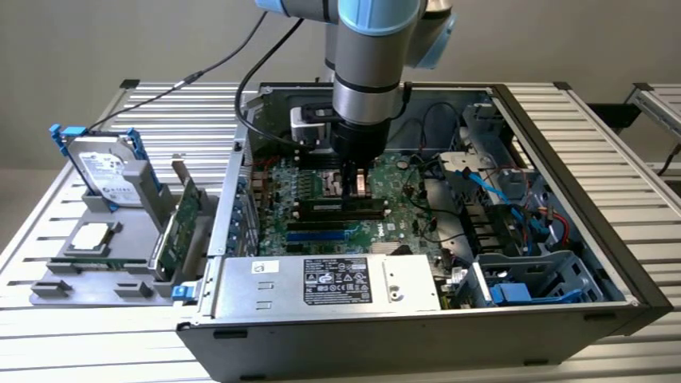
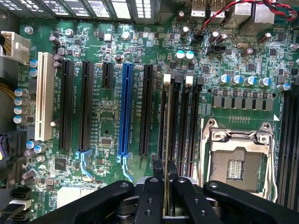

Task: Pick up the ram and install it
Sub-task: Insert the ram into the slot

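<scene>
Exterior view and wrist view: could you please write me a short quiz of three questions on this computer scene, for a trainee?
1. True or false: the gripper is shut on the ram, which is seen edge-on.
2. Where does the hard drive stand? A: in the gripper. B: outside the case, at the exterior view's left. C: on the power supply.
3. Fill in: the one long slot that differs in colour from the black and white ones is ____.
Key: 1 true; 2 B; 3 blue.
</scene>
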You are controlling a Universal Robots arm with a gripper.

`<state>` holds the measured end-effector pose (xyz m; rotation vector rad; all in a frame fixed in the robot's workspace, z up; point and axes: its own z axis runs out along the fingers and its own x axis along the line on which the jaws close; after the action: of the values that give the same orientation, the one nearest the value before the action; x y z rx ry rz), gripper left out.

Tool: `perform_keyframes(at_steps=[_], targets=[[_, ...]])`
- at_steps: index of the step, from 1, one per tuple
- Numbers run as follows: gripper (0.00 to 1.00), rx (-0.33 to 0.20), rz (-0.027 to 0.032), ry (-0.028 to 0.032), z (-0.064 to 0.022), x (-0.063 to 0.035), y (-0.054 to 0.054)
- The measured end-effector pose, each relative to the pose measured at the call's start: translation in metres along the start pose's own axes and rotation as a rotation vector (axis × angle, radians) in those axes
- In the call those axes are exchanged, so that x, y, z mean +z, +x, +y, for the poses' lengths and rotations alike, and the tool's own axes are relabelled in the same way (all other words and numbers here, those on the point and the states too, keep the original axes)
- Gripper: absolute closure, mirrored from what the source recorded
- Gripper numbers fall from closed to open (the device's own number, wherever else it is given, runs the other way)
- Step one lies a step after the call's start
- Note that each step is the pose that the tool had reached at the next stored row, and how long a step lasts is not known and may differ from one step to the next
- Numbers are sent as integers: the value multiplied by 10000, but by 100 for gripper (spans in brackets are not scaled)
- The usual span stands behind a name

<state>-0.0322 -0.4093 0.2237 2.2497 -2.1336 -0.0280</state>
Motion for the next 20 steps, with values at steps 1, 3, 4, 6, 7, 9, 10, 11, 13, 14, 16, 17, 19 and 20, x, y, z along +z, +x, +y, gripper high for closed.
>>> perform_keyframes(at_steps=[1,3,4,6,7,9,10,11,13,14,16,17,19,20], targets=[[85,4,0,0,0,0,0],[85,16,0,0,0,0,0],[85,25,-1,-1,0,0,0],[85,52,-3,0,0,1,2],[85,74,-5,0,0,1,2],[85,89,-3,-1,0,0,3],[85,99,-4,-1,0,0,3],[85,108,-4,-2,0,0,3],[85,121,-4,-2,1,0,9],[85,126,-4,-2,1,0,11],[85,127,-4,-2,1,0,11],[85,127,-4,-2,1,0,11],[85,127,-5,-1,1,0,13],[85,128,-3,-1,1,0,18]])
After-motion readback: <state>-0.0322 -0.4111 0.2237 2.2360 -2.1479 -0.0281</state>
